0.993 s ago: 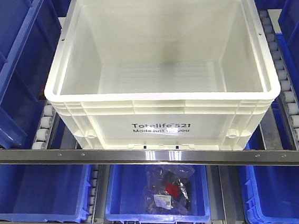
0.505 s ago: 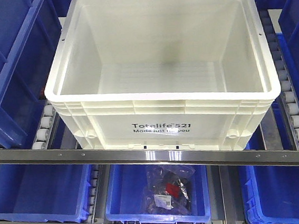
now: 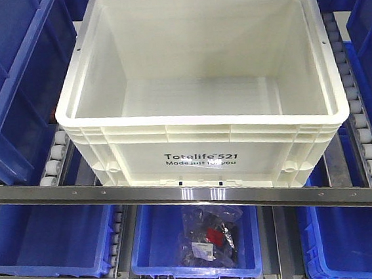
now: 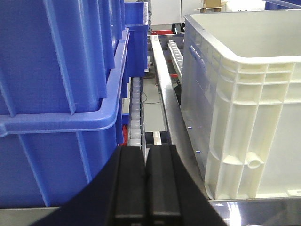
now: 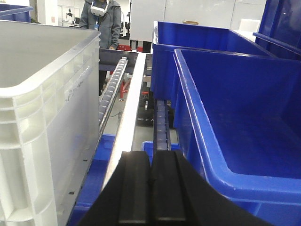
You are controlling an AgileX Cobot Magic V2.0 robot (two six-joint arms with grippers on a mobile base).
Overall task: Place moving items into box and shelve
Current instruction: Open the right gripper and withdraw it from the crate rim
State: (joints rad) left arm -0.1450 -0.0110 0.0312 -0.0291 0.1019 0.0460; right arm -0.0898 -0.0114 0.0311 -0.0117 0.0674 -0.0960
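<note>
The white Totelife tote [image 3: 200, 85] sits on the roller shelf [image 3: 56, 158] among blue bins [image 3: 9, 84]. Left gripper [image 4: 146, 181] and right gripper [image 5: 151, 188] flank it, jaws pressed together, holding nothing.

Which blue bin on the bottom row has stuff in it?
The middle blue bin, below the white box: it holds a clear bag of dark items.

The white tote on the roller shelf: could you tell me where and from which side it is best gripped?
Probably by the ribbed rim of the white tote, one arm on each short side: it is wide and open-topped. Both the left gripper and right gripper, shut, flank it.
</note>
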